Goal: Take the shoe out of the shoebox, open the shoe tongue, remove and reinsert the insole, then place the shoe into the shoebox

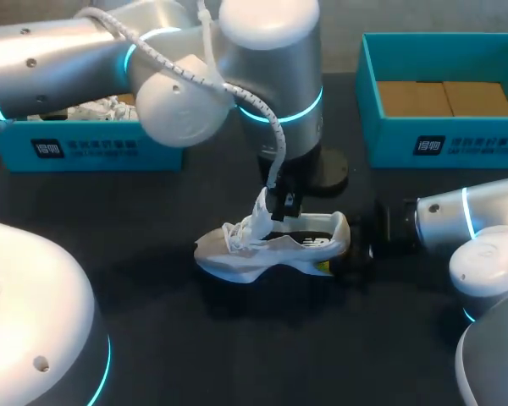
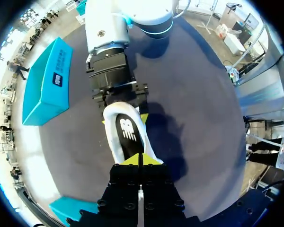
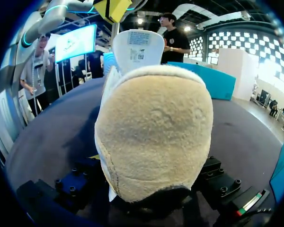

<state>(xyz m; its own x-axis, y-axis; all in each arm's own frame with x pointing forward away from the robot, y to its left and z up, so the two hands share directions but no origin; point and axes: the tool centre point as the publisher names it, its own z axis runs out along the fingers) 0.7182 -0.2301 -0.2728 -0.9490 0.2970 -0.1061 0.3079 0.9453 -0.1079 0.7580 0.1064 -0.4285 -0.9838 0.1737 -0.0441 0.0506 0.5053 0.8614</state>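
shoe sat clamped at its heel between fingers of the right gripper; left gripper was shut and empty beside the raised tongue.

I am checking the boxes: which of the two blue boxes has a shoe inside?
The left box; a white shoe shows inside it, while the right box shows only brown cardboard.

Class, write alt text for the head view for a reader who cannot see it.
A white shoe stands on a dark table, its heel in the right gripper, while the left gripper is shut and empty beside its raised tongue. Behind sit a left shoebox and a right shoebox, both teal and open.
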